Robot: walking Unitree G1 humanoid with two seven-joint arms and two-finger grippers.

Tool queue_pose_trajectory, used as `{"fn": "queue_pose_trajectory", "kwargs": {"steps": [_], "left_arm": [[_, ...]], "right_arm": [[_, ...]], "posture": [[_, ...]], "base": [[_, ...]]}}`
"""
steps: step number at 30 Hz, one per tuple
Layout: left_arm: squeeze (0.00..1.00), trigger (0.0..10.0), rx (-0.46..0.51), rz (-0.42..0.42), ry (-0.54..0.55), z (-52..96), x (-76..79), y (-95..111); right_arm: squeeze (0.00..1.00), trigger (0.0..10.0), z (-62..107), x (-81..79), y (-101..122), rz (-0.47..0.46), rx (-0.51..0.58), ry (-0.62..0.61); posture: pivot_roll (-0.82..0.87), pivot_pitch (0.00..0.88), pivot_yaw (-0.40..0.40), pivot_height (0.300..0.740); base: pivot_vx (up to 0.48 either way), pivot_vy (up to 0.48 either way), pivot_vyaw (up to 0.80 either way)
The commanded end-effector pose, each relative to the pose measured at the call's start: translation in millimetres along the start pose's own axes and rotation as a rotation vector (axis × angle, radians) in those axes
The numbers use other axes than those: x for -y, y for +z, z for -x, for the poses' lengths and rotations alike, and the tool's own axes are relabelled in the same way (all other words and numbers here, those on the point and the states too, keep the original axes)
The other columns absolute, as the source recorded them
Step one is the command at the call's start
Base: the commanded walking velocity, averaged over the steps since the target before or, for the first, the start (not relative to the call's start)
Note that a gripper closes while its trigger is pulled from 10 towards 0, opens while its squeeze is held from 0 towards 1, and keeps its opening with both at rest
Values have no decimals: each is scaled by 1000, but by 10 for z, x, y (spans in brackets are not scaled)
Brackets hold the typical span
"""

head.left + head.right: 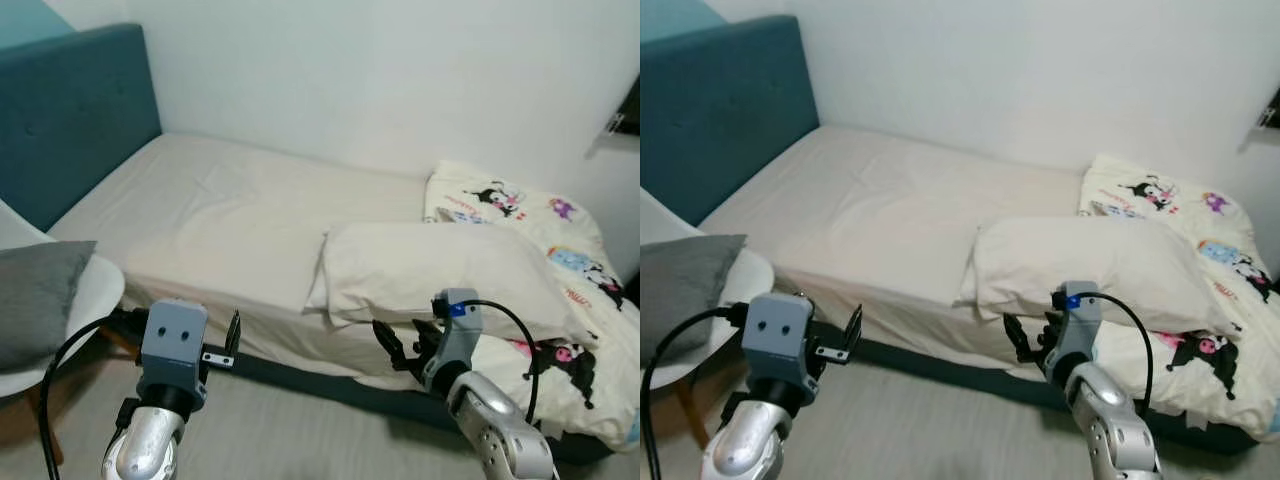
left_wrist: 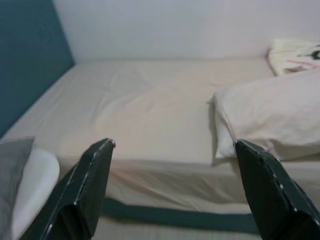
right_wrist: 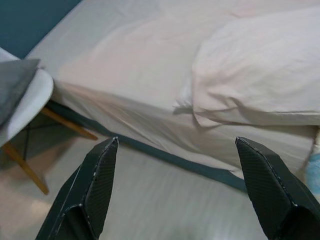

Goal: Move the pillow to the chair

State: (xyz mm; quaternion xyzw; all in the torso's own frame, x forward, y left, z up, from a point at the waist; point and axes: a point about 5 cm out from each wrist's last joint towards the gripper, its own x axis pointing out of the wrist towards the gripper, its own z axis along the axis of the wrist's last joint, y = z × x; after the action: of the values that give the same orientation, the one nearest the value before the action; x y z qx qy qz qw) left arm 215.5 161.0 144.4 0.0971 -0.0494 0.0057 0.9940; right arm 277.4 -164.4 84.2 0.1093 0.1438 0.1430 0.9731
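Currently, your right end effector (image 1: pixel 400 352) hovers with fingers spread wide, holding nothing, just short of the bed edge; the pillow (image 1: pixel 435 270) lies on the mattress directly ahead of it and slightly above, its near-left corner the closest part. Your left end effector (image 1: pixel 232 345) is likewise wide and empty, with the pillow ahead and off to its right. Judged from its slumped, creased form, the pillow is soft, light and bulky: it will fold and sag under a pinch, and the loose cover may slide over the filling. Take hold at the near corner or along the near long edge, gathering cover and filling together; a hold with both end effectors at opposite ends would likely carry it more securely. The bed (image 1: pixel 240 215) is covered in a plain pale sheet, wrinkled, with a printed quilt (image 1: pixel 575 300) lying to the right of the pillow and partly under it. The chair (image 1: pixel 95 290), white-shelled, stands left of your left end effector, near the bed, and already carries a grey cushion (image 1: pixel 35 300). A teal headboard (image 1: pixel 70 110) and plain wall (image 1: pixel 400 70) bound the space.
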Motion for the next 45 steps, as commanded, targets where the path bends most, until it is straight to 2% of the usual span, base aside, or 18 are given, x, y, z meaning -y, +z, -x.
{"fn": "queue_pose_trajectory", "kwargs": {"steps": [1,25,29,45], "left_arm": [[0,10000,-15,-2,-7,3,23,-21],[0,10000,-14,5,-2,-5,25,-17],[0,10000,-12,16,3,-9,19,-16],[0,10000,-3,-3,-10,-10,29,-8]], "right_arm": [[0,10000,14,43,4,10,-7,-15],[0,10000,4,50,18,11,-6,-14],[0,10000,3,51,20,12,-6,-14],[0,10000,-2,48,21,13,-5,-13]], "posture": [[74,0,-135,740],[71,0,-134,740],[71,0,-134,740],[72,0,-135,740]], "base": [[0,-360,0],[0,-363,0],[0,0,0],[382,0,0]]}}
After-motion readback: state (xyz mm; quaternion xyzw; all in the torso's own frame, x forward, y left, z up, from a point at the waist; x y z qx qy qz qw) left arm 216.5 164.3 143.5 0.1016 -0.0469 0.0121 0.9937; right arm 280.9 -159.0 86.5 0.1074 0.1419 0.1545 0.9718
